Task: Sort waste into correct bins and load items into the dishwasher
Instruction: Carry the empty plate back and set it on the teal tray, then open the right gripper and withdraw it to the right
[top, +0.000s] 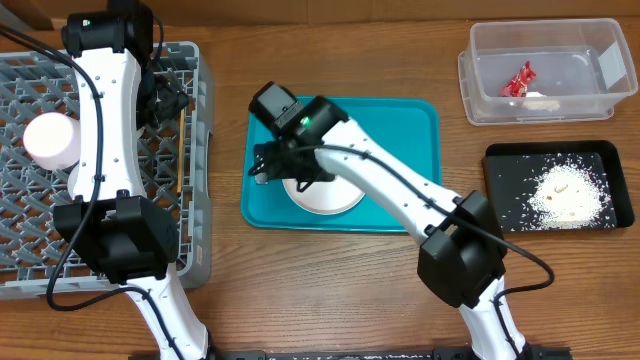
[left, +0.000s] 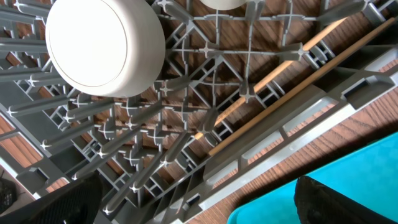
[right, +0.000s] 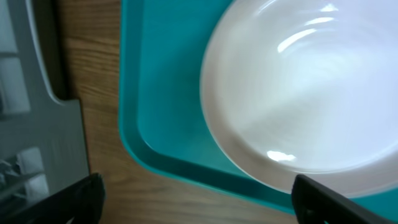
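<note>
plate (right: 311, 93) is showing white ahead of right gripper (right: 199, 196) jaws | tray (right: 161, 124) is showing teal between them | rack (right: 25, 74) is showing grey leftward

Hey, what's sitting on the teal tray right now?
A white round plate sits on the teal tray. The right arm and right gripper cover part of the plate and tray.
</note>
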